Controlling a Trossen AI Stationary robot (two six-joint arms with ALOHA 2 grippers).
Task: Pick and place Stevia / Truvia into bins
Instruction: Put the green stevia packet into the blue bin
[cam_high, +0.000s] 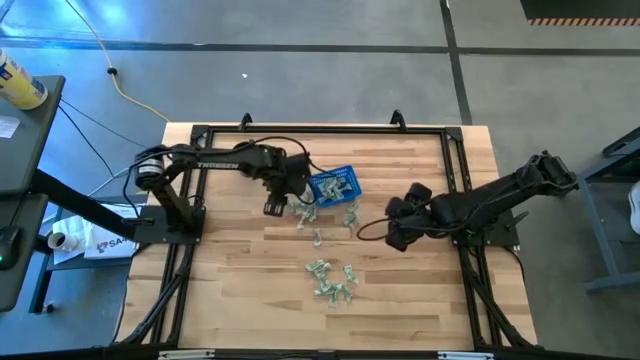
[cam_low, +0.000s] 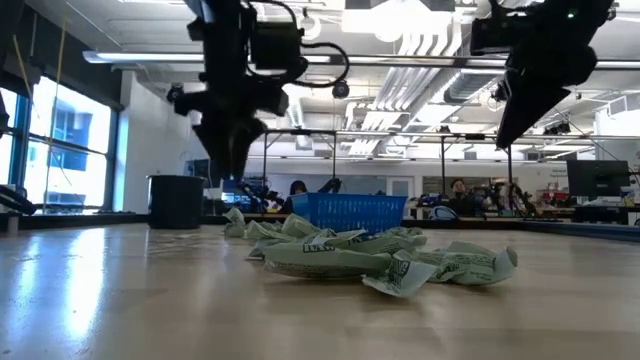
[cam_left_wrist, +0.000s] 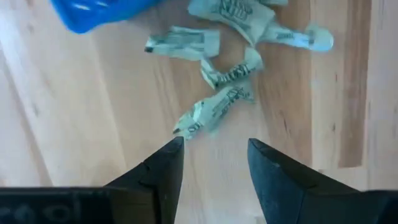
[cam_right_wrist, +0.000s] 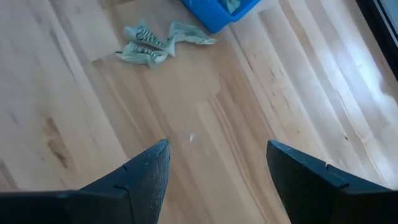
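The left gripper (cam_high: 275, 207) is held beside the blue basket (cam_high: 333, 185), jaws parted and empty above crumpled pale green paper packets (cam_left_wrist: 214, 109). The right gripper (cam_high: 392, 222) is poised on the basket's other side, jaws likewise apart, nothing held. A packet inside the basket is shown by the high and right wrist views; the perforated mesh wall (cam_low: 348, 212) is seen in the low view
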